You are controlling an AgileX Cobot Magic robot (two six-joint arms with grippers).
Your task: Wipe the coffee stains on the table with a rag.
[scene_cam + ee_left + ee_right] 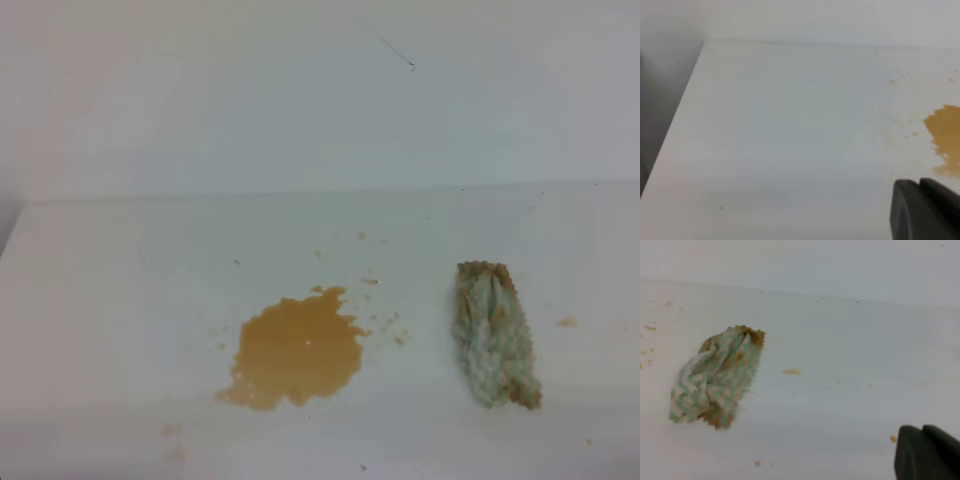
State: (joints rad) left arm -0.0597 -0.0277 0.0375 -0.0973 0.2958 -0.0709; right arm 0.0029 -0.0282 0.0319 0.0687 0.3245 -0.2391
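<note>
One rag (496, 336), pale green-white with a bumpy weave and brown-orange stained edges, lies crumpled on the white bench (120, 300) at the right of the exterior high view. Its long axis runs from the far side of the bench toward the near edge, slightly slanted, with the browner, narrower end pointing away and the broader end toward the near right. In the right wrist view the same rag (715, 377) sits at left, its stained tip uppermost.

One large coffee stain (298, 350), an orange-brown blotch with ragged edges, lies left of the rag and well apart from it; its long axis slants from near left to far right. Small specks of the same colour are scattered around it, mostly on its far and right sides, too small and faint to count exactly. One separate speck (568, 321) lies just right of the rag. The left wrist view shows the blotch edge (945, 137) at the right border.

Right gripper (927, 452): only a dark corner shows, at lower right, clear of the rag; its jaws are closed on nothing. Left gripper (925, 210): only a dark corner shows, near the blotch; whether its jaws are open or closed cannot be told.
</note>
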